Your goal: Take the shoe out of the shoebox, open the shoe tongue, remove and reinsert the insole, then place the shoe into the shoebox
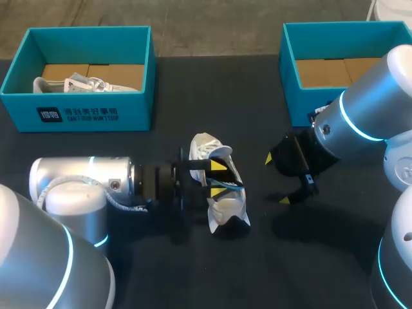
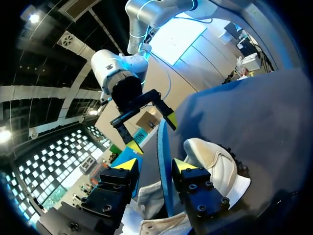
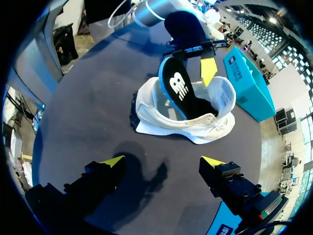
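Shoe out on the table, insole between the jaws of the left gripper.

White shoe (image 1: 222, 209) lies on the dark table (image 1: 193, 270) near its middle, running along the 12-to-6 line in the head view. My left gripper (image 1: 220, 174) comes in from 9 o'clock and sits over the shoe's opening. Its jaws are closing on the insole (image 3: 178, 88), which is black on top with a blue edge and stands tilted, one end down inside the shoe and the other raised. My right gripper (image 1: 277, 179) hangs at 3 o'clock of the shoe, near it but apart, jaws released and spread wide with nothing between them. Left shoebox (image 1: 77, 106) is at 10 o'clock of the shoe with a second shoe (image 1: 84, 84) inside. Right shoebox (image 1: 291, 96) is at 2 o'clock.
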